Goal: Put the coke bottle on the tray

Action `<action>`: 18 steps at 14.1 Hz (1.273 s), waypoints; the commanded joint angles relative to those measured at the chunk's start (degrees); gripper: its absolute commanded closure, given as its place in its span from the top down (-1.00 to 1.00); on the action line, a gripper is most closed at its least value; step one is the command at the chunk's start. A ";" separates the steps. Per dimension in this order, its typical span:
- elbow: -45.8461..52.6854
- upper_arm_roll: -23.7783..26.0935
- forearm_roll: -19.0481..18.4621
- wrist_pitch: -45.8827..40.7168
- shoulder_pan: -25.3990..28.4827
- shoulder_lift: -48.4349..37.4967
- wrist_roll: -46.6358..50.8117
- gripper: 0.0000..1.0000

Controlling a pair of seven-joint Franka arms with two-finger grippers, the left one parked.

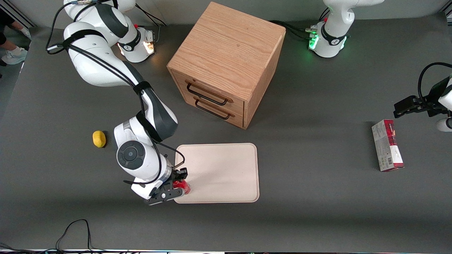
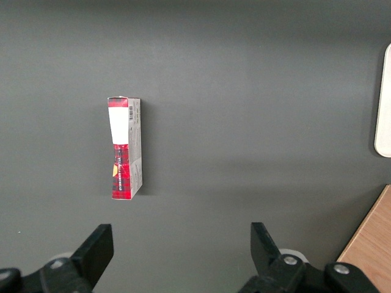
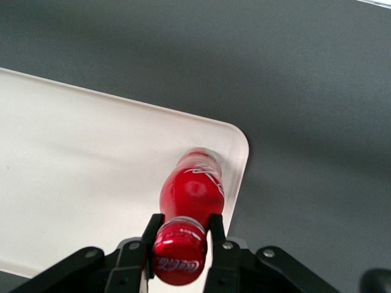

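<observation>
Nearest the front camera, the tray is lying flat. At its near corner, toward the working arm, the gripper is clamping the bottle by the neck, upright, probably so it can stand inside the rim.

Dark grey tabletop fills the scene under even overhead light. A wooden cabinet with 2 black-handled drawers stands mid-table. Black cables trail along the near edge; pale floor shows at one corner.
</observation>
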 commanded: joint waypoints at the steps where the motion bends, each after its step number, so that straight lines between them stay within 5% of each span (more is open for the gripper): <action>1: -0.36 0.46 -1.08 1.08 -0.23 -0.40 -0.07 0.70; 2: -0.36 0.46 -0.99 1.17 -0.32 -0.40 -0.07 1.00; 7: -0.36 0.46 -0.55 0.30 -0.85 -2.85 0.10 1.00; 9: -4.54 -0.32 4.34 -2.68 -1.81 -9.16 0.54 1.00; 14: -36.33 -12.08 18.75 -0.24 -3.22 -37.79 -0.34 1.00; 18: -58.58 -18.69 20.10 0.20 -2.96 -58.71 -0.34 1.00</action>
